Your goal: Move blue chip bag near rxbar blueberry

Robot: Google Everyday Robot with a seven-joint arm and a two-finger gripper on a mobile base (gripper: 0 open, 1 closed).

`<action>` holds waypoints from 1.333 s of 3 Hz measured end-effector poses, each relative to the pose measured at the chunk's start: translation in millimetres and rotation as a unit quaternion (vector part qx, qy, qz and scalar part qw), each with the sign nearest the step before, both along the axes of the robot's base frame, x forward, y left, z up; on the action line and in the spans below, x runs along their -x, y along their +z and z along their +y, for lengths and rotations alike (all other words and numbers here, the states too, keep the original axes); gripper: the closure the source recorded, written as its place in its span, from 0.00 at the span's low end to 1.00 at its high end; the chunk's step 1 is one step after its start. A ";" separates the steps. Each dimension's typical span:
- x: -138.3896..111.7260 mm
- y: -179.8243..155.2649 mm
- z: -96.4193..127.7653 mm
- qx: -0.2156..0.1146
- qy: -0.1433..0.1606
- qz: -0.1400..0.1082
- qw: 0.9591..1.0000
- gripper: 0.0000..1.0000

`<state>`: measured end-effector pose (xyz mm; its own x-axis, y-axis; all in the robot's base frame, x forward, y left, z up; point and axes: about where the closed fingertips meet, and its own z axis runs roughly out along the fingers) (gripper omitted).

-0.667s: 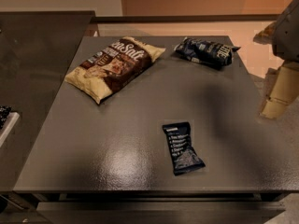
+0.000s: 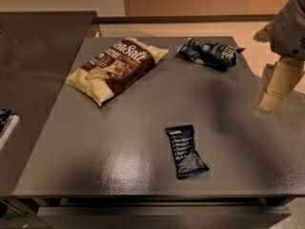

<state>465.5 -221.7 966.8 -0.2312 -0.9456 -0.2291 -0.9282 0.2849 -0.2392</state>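
The blue chip bag (image 2: 209, 52), crinkly dark navy with white lettering, lies at the table's far right. The rxbar blueberry (image 2: 185, 150), a small flat navy bar with pale text, lies near the front of the table, right of centre. My gripper (image 2: 269, 100) hangs at the right edge of the view, just beyond the table's right side. It is to the right of and nearer than the chip bag, clear of it, and holds nothing.
A larger cream-and-brown bag (image 2: 116, 67) lies at the table's far left. The grey table (image 2: 119, 142) has a dark counter (image 2: 33, 56) alongside on the left. A white-edged object (image 2: 5, 124) pokes in at the left edge.
My gripper has shifted slightly up and to the left at the right edge. The bags and the bar have not moved.
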 end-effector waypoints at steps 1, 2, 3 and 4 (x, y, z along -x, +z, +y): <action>-34.5 -15.4 -6.3 -0.018 -0.008 0.007 1.000 0.00; -69.3 -27.2 -6.4 -0.040 -0.018 0.005 0.999 0.00; -99.9 -32.5 -5.6 -0.063 -0.032 -0.006 0.997 0.00; -124.3 -43.3 -8.0 -0.094 -0.064 -0.013 0.993 0.00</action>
<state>589.8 -229.6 923.4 -0.3387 -0.8484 -0.4068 -0.8759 0.4422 -0.1930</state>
